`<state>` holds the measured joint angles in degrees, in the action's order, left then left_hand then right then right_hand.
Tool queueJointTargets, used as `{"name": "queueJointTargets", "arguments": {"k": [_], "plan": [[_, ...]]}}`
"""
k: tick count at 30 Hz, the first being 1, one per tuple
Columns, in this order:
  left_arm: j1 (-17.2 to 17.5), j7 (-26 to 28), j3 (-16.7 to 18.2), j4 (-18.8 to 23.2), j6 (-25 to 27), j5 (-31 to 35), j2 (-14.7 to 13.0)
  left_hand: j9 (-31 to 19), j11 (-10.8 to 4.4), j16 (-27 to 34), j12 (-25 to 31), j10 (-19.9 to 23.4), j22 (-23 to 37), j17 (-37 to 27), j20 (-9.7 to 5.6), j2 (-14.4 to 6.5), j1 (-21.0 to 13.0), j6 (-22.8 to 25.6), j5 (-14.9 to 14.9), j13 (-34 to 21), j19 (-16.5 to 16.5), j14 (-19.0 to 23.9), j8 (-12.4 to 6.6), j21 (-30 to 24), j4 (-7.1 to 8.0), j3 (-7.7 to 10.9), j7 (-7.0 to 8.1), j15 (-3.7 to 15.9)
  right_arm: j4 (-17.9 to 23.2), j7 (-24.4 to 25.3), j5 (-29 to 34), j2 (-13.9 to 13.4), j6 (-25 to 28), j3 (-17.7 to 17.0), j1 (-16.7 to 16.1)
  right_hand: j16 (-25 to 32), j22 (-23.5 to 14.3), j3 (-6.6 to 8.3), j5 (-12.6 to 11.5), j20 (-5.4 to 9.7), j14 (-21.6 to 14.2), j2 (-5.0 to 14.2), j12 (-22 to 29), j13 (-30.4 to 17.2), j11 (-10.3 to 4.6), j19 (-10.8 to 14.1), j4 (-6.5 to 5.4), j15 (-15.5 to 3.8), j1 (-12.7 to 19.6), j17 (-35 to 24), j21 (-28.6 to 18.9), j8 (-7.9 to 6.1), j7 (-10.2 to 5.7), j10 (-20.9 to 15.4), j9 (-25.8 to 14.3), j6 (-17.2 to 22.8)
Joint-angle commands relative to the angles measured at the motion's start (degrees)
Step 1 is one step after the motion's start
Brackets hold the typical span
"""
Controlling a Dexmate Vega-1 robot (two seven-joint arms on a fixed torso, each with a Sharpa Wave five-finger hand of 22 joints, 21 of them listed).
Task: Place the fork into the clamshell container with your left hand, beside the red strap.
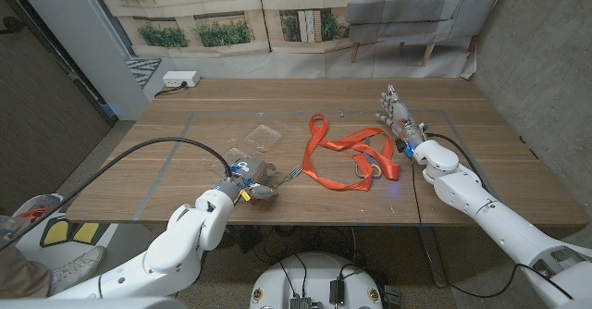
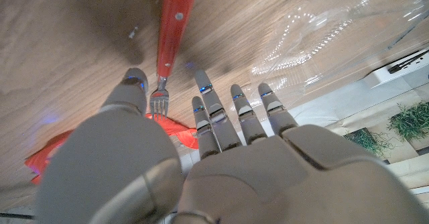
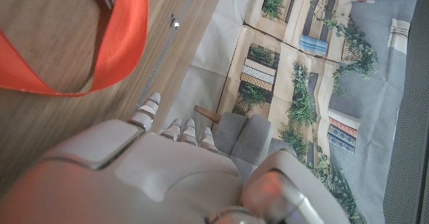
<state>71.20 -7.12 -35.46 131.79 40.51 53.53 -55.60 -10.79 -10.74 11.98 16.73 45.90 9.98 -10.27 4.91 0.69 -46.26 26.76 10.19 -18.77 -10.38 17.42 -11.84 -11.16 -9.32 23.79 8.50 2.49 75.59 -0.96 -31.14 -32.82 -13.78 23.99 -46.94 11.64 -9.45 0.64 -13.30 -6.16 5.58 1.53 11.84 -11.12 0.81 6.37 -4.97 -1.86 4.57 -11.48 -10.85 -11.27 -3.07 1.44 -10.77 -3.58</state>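
The fork [image 2: 171, 29] has a red handle and lies on the wooden table, tines away from my left hand [image 1: 252, 185]. In the left wrist view its tines [image 2: 159, 103] sit between the thumb and the spread fingers [image 2: 231, 113], and nothing is gripped. In the head view the fork [image 1: 290, 172] reaches from that hand toward the red strap [image 1: 344, 159], which lies looped at mid-table. Farther back stands the clear clamshell container [image 1: 266, 135], open, also seen as clear plastic [image 2: 328, 36]. My right hand [image 1: 397, 115] stands beyond the strap on the right, fingers apart, holding nothing.
A white power strip [image 1: 180, 80] lies at the table's far left corner. Grey tape lines [image 1: 176, 152] mark a rectangle on the tabletop. A small metal bit [image 1: 342, 115] sits behind the strap. The table's near edge runs just in front of my left hand.
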Motion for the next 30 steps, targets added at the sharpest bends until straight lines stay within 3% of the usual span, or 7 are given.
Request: {"name": "queueJointTargets", "arguments": {"k": [1,30], "plan": [[0.3,0.5,-0.2,-0.2,-0.2,0.7,-0.1,-0.1,-0.19,-0.2,-0.1,0.0,0.1,-0.1,-0.16,-0.3,-0.4,0.4,0.2,-0.3,0.1,-0.3,-0.05,0.0,-0.1,0.36,-0.25,3.32,0.4,-0.1,0.1,-0.2,-0.1,-0.1,-0.2,0.0,-0.3,-0.33,0.3,-0.02,0.6,0.42,-0.2,-0.2,-0.13,0.1,-0.2,-0.28,0.0,-0.1,0.1,-0.05,-0.11,-0.1,-0.1,0.1],[1.1,0.4,0.4,0.4,-2.5,2.3,0.0,-0.1,-0.27,-0.4,-0.4,0.0,0.1,-0.1,-0.27,-0.3,-1.2,0.6,0.1,-0.7,0.2,-0.7,0.03,0.0,-0.07,0.26,-0.04,3.55,0.8,-0.3,-0.3,-0.7,-0.5,-0.6,-0.8,0.1,-0.3,-0.41,0.3,0.0,0.5,0.49,-0.2,-0.2,-0.12,0.2,-0.18,-0.26,0.0,-0.1,0.1,-0.06,-0.13,-0.1,-0.1,0.2]]}}
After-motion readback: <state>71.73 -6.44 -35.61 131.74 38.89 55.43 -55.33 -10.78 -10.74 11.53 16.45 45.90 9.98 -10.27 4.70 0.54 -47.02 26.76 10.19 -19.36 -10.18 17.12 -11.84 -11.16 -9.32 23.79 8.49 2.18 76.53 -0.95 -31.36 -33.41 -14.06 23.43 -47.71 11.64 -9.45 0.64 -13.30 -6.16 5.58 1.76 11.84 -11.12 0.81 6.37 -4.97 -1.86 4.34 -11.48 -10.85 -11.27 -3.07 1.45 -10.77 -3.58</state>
